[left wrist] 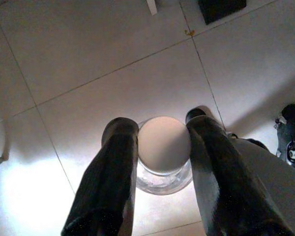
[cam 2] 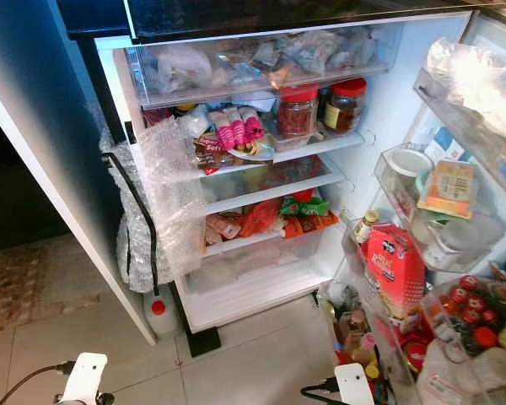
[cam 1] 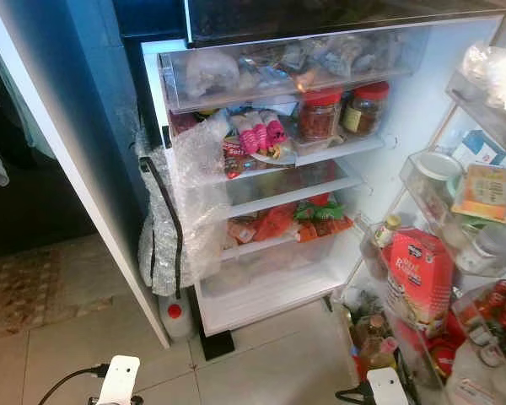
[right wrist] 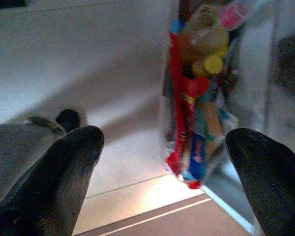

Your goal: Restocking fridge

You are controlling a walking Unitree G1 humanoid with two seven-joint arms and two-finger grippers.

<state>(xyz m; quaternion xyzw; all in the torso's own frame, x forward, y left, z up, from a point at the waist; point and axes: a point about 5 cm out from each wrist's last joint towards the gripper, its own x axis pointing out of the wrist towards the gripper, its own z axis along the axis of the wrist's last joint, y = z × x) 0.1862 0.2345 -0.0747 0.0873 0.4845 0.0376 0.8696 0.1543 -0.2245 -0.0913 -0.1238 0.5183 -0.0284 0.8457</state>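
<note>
In front of the open fridge (cam 1: 379,181), w/ the robot stood back on the tiled floor (cam 1: 261,354), the left gripper (left wrist: 160,147) is clenched on a clear jar (left wrist: 163,179) w/ a white lid (left wrist: 163,143). Its 2 black fingers (left wrist: 115,167) press the lid from either side, so the jar hangs below them, probably held by the top so it can be set upright on a shelf. The jar is low, well short of the fridge.

The right gripper (right wrist: 164,162) is released, fingers wide apart, nothing between them. It hangs beside the fridge's door, looking at the bottom door bin's packets (right wrist: 194,123), likely kept free to steady or shift things.

Inside the fridge, the top shelf carries 2 red-lidded jars (cam 1: 320,114), so a spot next to them seems the natural home for this 1. Shelves below are crowded w/ packets (cam 1: 274,221); the bottom drawer (cam 1: 266,283) looks emptier. Bubble wrap (cam 1: 181,211) bulges at the fridge's left edge and could snag the arm on approach.
</note>
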